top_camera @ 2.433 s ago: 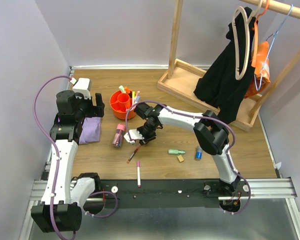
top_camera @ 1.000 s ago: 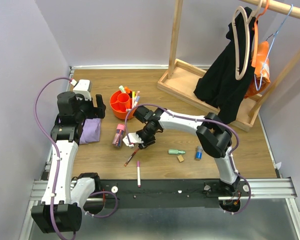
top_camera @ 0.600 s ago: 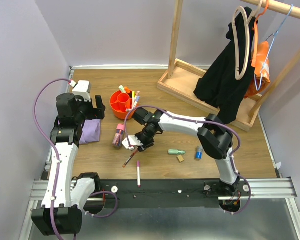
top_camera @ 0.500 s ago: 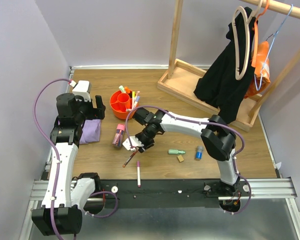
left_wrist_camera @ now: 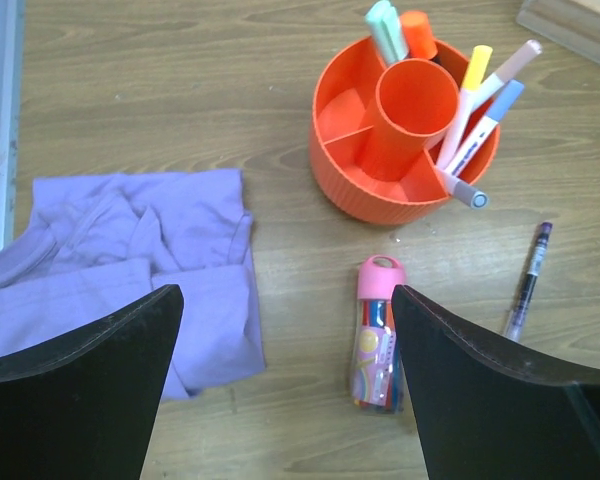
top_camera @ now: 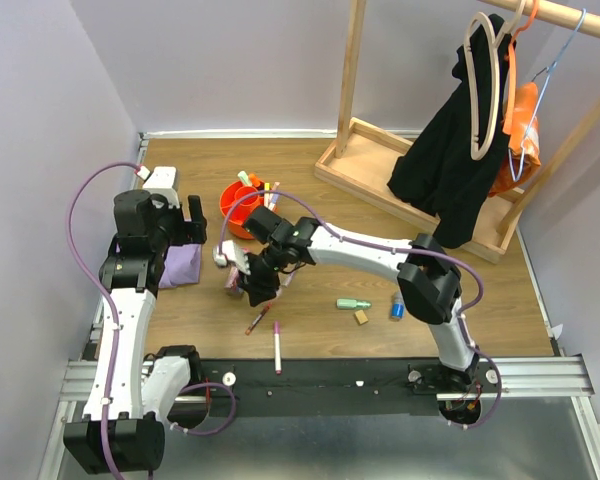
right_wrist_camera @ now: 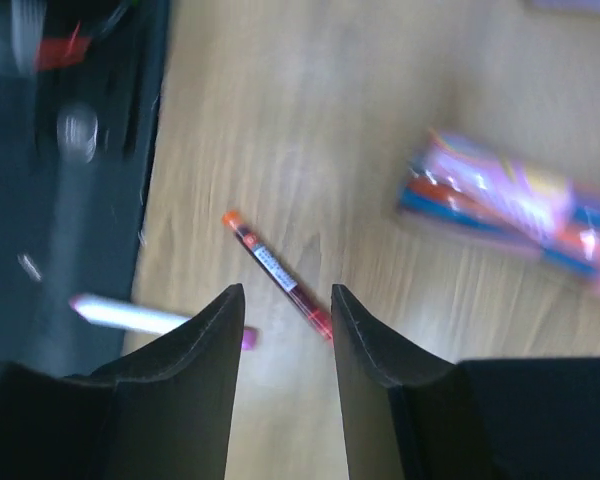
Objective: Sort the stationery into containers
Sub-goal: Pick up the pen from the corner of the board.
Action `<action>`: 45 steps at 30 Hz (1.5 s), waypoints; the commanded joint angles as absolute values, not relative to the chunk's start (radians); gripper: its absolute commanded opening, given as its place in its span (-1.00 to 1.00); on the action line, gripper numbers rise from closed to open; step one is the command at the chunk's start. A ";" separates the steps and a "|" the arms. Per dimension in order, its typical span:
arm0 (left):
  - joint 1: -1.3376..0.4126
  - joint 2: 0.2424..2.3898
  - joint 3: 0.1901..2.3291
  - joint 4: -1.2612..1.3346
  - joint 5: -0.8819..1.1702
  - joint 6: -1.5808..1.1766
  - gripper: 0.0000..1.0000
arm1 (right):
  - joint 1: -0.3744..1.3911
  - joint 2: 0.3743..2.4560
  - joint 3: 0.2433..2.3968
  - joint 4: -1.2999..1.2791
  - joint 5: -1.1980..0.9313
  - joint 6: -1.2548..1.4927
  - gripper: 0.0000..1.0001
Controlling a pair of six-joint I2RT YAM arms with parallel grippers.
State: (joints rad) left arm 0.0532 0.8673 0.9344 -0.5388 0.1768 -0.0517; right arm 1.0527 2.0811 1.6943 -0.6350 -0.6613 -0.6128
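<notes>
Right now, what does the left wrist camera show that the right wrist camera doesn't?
Only the left wrist view shows the orange tub with pens standing in it, the purple cloth and a dark pen lying near the tub. Only the right wrist view, which is blurred, shows a red pen, a white marker and the black rail. Both show the pink-capped tube lying on the wooden table.

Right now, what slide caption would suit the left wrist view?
Open left gripper hovers over orange tub, pink-capped tube and purple cloth.
</notes>
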 commanded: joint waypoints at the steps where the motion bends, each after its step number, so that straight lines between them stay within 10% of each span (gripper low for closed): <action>1: 0.063 0.836 0.916 -0.565 0.072 -0.066 0.90 | 1.058 2.037 1.713 -0.566 -0.367 0.205 -0.05; 11: 0.064 0.827 0.864 -0.563 0.029 -0.035 0.91 | 1.120 2.006 1.646 -0.747 -0.008 0.610 -0.04; 45: 0.057 0.721 0.853 -0.653 -0.032 0.081 0.97 | 1.203 2.131 1.615 -0.792 -0.015 0.802 0.03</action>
